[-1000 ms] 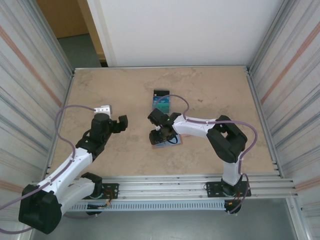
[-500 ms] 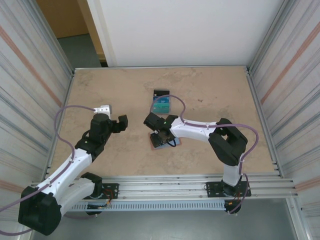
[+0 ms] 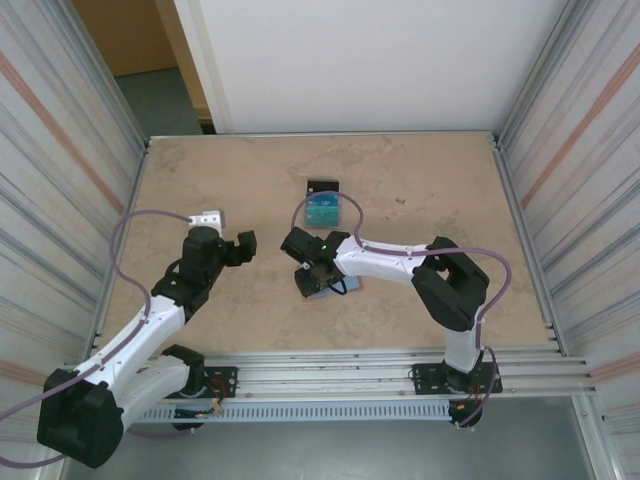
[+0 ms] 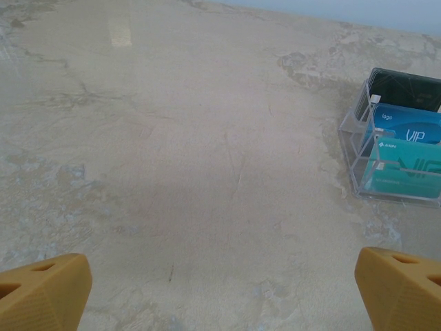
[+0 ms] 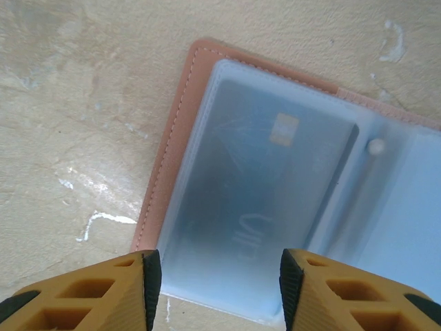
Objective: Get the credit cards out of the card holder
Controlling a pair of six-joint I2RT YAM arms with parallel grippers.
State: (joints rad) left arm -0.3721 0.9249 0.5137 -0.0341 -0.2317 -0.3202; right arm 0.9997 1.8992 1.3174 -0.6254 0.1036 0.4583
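So from my end the table (image 3: 200, 180) is a beige marbled slab with a metal rim all round, and I can see two things sitting on it. A small clear plastic stand (image 4: 353, 123) sits a bit past the middle toward the far edge. The card holder (image 5: 172, 158) lies opened flat on the near side of it, pale blue sleeves facing up, reddish leather edge flush on the surface

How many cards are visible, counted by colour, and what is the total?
Black card: 1
Blue card: 1
Teal card: 1
Card inside wallet sleeve, colour unclear: 1
Total: 4
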